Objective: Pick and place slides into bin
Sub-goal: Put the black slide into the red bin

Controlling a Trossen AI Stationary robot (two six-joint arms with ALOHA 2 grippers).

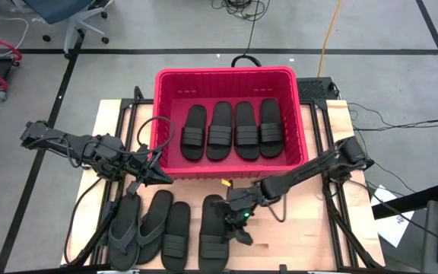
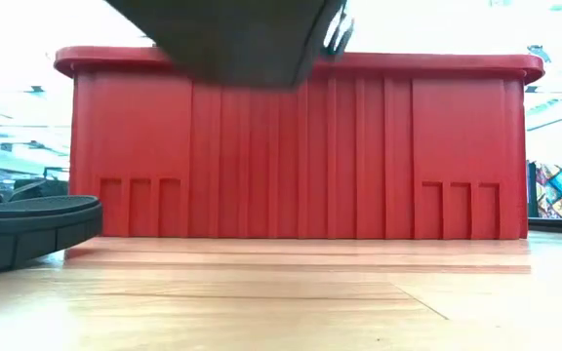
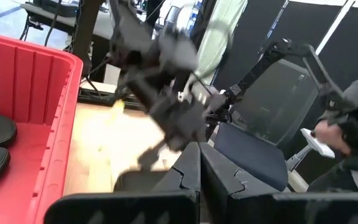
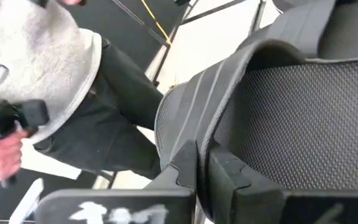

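The red bin (image 1: 226,76) sits at the far middle of the table (image 1: 318,221), with four slides (image 1: 234,129) lying side by side on its floor. Four more remain on the near edge: two thong-style slides (image 1: 137,224) at the left, a ribbed-strap slide (image 1: 176,237) beside them, and a fourth slide (image 1: 213,232) right of that, under the right arm. The right gripper (image 1: 238,223) hangs low over this fourth slide; in the right wrist view the jaws are narrowed on the slide's edge, sole and ribbed strap filling the frame, so it appears to be gripped and lifted, and the low view shows a dark sole raised in front of the bin wall, though the overhead view is too cluttered to be sure the slide is clear of the table. The left gripper (image 1: 157,176) waits just outside the bin's near left corner with its jaws drawn together and holding nothing. The main risk is the grip: held by one rim only, the floppy rubber could sag, swing or slip out during the carry. A low path could catch the trailing end on the bin's near wall, and the left gripper stands close enough to that wall to be struck
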